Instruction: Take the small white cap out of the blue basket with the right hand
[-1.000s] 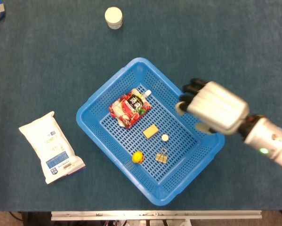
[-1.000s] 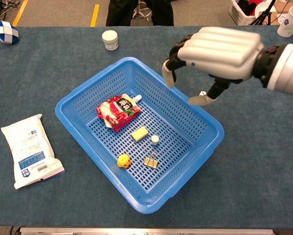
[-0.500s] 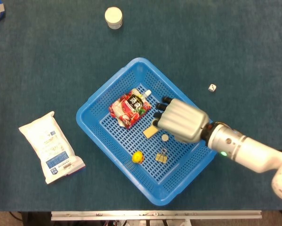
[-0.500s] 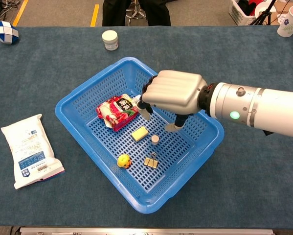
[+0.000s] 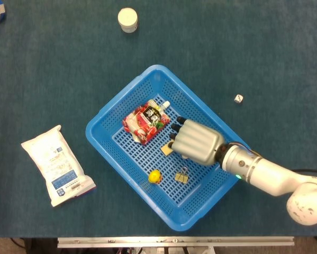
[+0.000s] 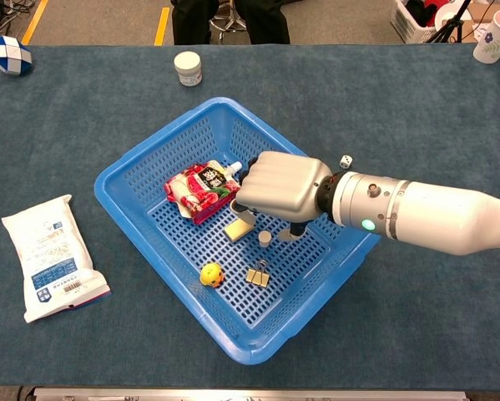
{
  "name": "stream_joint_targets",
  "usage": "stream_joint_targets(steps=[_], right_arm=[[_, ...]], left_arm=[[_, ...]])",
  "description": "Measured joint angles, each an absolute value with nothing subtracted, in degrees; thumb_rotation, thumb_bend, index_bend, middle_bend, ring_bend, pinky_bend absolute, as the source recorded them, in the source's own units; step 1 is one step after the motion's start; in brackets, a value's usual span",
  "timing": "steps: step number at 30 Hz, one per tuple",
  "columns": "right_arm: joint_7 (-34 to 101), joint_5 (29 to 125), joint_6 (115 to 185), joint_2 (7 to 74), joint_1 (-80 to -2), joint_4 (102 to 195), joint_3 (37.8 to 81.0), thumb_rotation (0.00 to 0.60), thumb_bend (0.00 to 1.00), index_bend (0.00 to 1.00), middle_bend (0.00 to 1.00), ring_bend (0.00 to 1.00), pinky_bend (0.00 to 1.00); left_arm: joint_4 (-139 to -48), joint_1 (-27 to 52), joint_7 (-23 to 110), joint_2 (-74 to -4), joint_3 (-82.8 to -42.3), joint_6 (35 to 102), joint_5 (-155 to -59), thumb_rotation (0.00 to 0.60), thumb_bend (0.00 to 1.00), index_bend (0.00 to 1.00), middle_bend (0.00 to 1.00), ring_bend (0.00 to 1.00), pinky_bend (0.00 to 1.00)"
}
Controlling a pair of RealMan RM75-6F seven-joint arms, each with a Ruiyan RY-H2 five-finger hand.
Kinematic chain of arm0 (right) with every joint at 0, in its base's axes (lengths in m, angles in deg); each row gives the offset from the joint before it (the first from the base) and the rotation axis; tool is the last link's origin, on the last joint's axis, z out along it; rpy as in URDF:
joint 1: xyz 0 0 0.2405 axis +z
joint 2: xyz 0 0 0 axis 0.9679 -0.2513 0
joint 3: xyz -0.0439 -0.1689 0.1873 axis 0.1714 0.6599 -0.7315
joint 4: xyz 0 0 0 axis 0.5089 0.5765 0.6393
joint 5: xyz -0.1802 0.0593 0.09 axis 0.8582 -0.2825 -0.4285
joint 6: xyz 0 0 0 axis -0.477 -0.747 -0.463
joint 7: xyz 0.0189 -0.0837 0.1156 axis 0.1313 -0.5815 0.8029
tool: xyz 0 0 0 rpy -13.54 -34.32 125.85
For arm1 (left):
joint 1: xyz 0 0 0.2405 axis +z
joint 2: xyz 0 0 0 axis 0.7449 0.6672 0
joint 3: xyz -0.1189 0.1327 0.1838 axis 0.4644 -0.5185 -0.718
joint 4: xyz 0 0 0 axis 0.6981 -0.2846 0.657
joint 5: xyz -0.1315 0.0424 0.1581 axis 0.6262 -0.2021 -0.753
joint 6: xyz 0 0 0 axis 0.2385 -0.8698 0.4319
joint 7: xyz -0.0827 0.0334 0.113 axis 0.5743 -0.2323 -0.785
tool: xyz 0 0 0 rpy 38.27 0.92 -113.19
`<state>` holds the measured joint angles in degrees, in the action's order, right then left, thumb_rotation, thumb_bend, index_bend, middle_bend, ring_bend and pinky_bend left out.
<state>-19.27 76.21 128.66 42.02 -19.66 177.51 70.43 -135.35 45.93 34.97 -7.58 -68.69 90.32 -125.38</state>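
Observation:
The blue basket (image 5: 147,71) (image 6: 208,104) sits mid-table. My right hand (image 5: 196,141) (image 6: 279,185) is down inside it, palm downward. In the chest view the small white cap (image 6: 265,239) stands on the basket floor just under the hand, between a lowered finger on its left and the thumb on its right, with small gaps on both sides. The head view hides the cap under the hand. Nothing is lifted. My left hand is out of both views.
Also in the basket are a red pouch (image 5: 145,121) (image 6: 201,189), a yellow block (image 6: 235,230) beside the fingers, a yellow ball (image 5: 154,177) and a binder clip (image 5: 181,175). Outside lie a die (image 5: 238,98), a white jar (image 5: 127,19) and a white packet (image 5: 56,165).
My right hand came from above the basket's right rim, moved left and down into the basket, and now sits low over the cap. The basket's contents have not shifted.

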Motion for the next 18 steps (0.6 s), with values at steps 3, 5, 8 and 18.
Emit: stream_joint_targets(steps=[3, 5, 8, 18], right_arm=[[-19.69, 76.03, 129.28, 43.19, -19.31, 176.57, 71.03, 0.600, 0.19, 0.47, 0.44, 0.26, 0.25], [-19.92, 76.04, 130.02, 44.01, -19.15, 176.03, 71.34, 0.600, 0.19, 0.48, 0.44, 0.26, 0.25], [-20.30, 76.10, 130.97, 45.01, -18.94, 175.28, 71.82, 0.600, 0.19, 0.48, 0.44, 0.26, 0.25], [-21.90, 75.24, 131.64, 47.76, -17.77, 172.65, 73.01, 0.600, 0.19, 0.49, 0.44, 0.26, 0.25]], left_arm=[[-135.27, 46.03, 35.32, -7.50, -68.72, 90.36, -125.51, 0.600, 0.00, 0.05, 0.00, 0.00, 0.00], [-135.21, 46.09, 35.57, -7.41, -68.71, 90.40, -125.58, 0.600, 0.00, 0.05, 0.00, 0.00, 0.00], [-135.07, 46.16, 35.89, -7.36, -68.69, 90.46, -125.69, 0.600, 0.00, 0.05, 0.00, 0.00, 0.00], [-134.70, 46.49, 37.32, -7.02, -68.73, 90.59, -126.00, 0.600, 0.00, 0.05, 0.00, 0.00, 0.00]])
